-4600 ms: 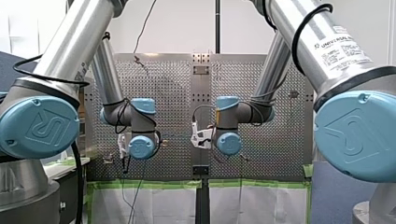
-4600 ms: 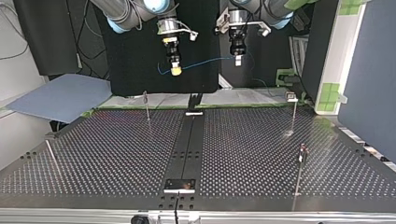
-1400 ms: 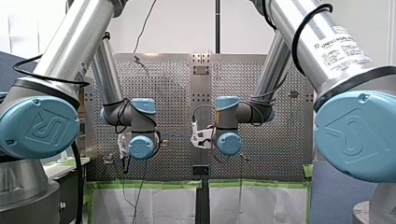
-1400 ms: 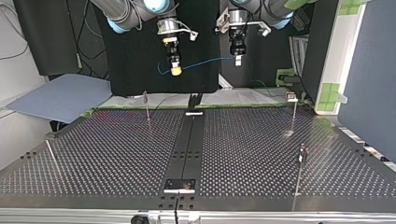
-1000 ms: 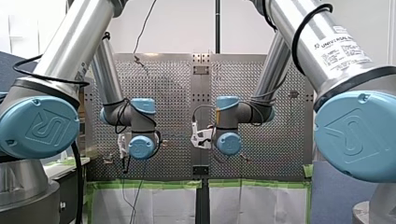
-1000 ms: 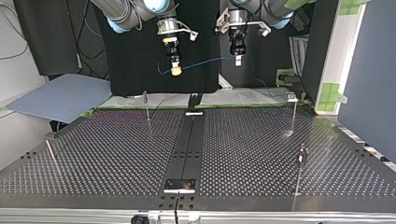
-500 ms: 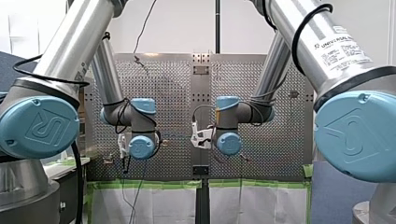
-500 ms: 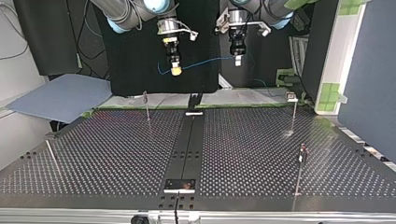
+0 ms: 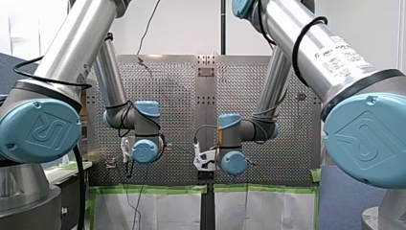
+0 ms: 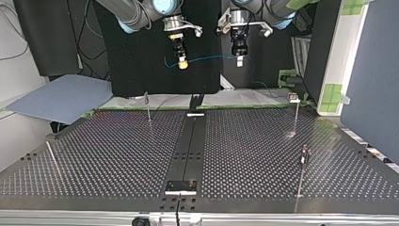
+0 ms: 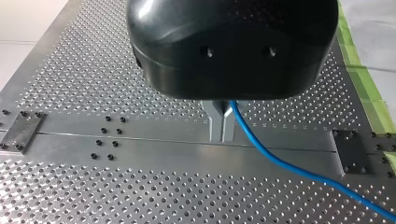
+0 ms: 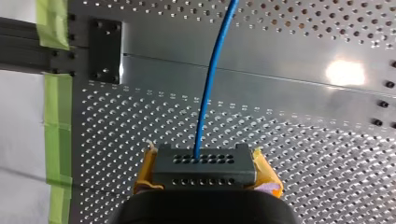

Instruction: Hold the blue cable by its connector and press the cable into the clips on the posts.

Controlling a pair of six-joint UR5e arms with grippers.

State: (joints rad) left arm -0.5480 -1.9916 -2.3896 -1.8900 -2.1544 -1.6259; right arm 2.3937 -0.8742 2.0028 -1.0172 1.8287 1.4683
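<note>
The blue cable [image 10: 207, 59] hangs in the air between my two grippers, above the far edge of the table. In the top view my left gripper [image 10: 239, 60] has its metal fingers [image 11: 216, 122] shut on the cable [image 11: 281, 164], which trails off to one side. My right gripper [image 10: 182, 64] has yellow pads [image 12: 265, 173] shut on the dark connector block [image 12: 204, 171]. From that block the cable [image 12: 210, 79] runs straight ahead. In the front view both wrists [image 9: 145, 150] [image 9: 233, 162] hide their fingers.
Thin posts with clips stand on the perforated table [image 10: 117, 155]: one at the top view's far left [image 10: 148, 107], one far right [image 10: 296, 113], one near right [image 10: 302, 172]. Another such post stands at the near left. A dark centre rail [image 10: 188, 150] splits the table.
My right arm has moved: in the top view its gripper shifted right and slightly up, toward my left gripper; in the front view its wrist dropped lower and left. My left arm stayed still.
</note>
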